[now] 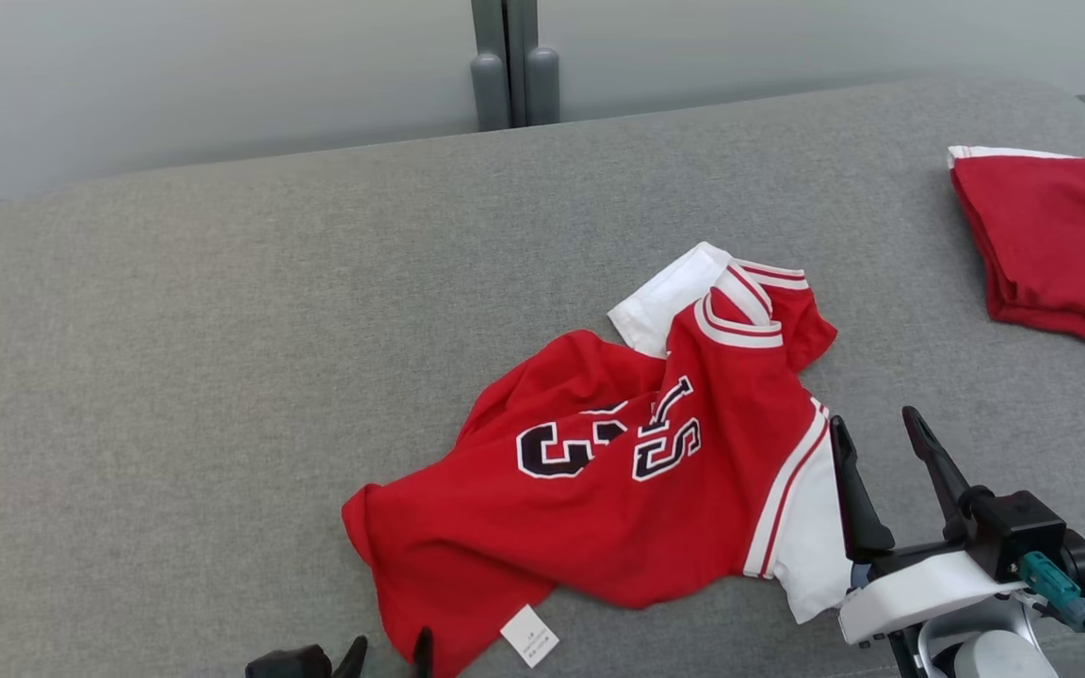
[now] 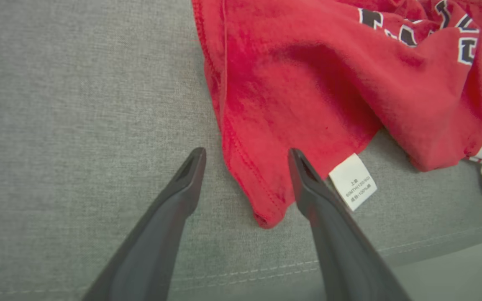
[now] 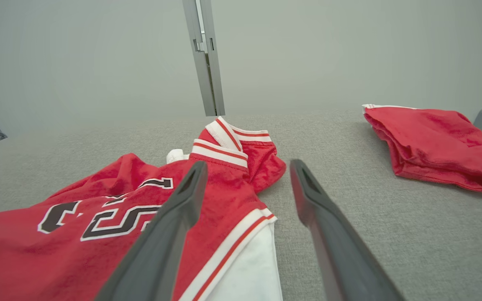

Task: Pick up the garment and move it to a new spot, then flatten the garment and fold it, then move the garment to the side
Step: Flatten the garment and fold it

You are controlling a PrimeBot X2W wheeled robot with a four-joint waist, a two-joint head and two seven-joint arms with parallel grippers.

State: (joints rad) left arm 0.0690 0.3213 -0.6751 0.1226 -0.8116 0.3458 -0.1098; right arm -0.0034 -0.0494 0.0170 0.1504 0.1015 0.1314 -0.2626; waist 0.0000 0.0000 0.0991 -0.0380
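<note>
Surface: wide grey fabric cushion (image 1: 175, 377), far corners rounded.
Near edge: a stitched seam (image 2: 241, 274) runs right along it.
Wall: pale grey-green panels (image 1: 175, 75), just behind the far edge.
Post: grey upright (image 1: 505, 47), splitting the panels mid-wall.
Light: soft and even.

This looks like a bare test booth, not a home: a wide grey cloth-covered bench (image 1: 175, 395) backed by plain pale panels (image 1: 203, 85) joined at a metal post (image 1: 514, 66), a jersey (image 1: 618, 490) mid-bench and a folded red cloth (image 1: 1060, 245) far right.
</note>
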